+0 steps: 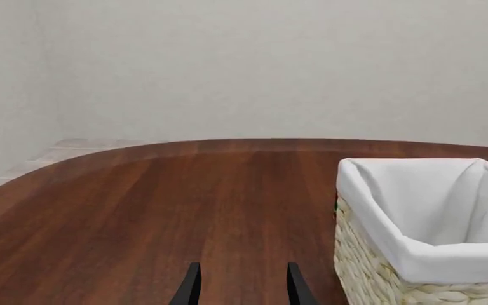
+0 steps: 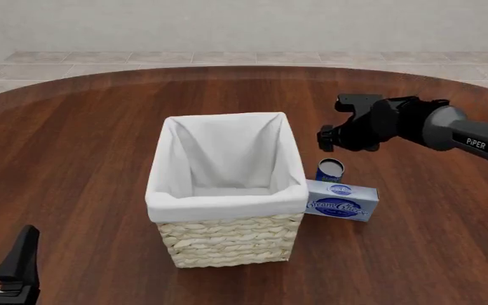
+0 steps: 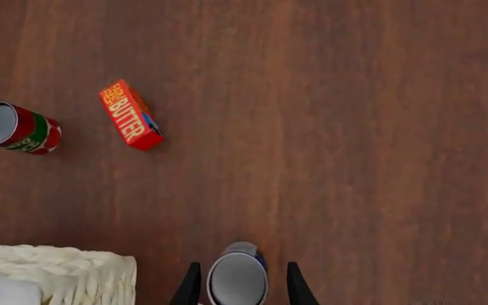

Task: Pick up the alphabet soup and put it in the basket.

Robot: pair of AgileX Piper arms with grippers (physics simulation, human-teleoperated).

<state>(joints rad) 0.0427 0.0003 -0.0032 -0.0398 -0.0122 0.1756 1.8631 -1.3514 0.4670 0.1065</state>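
The alphabet soup (image 2: 330,170) is a small blue can with a grey top, standing upright on the table just right of the basket (image 2: 227,204), against the far side of a cream cheese box. My right gripper (image 2: 342,141) hangs right above it, pointing down. In the right wrist view the can (image 3: 237,277) sits between the open fingers (image 3: 191,286), with small gaps on both sides. My left gripper (image 1: 242,289) is open and empty, low at the near left; the basket's rim (image 1: 447,260) is beside it.
A blue-and-white cream cheese box (image 2: 340,200) lies against the basket's right side, just in front of the can. In the right wrist view, a red butter box (image 3: 131,115) and a red-and-green can (image 3: 15,128) lie on the table, and the basket's corner (image 3: 58,270) shows.
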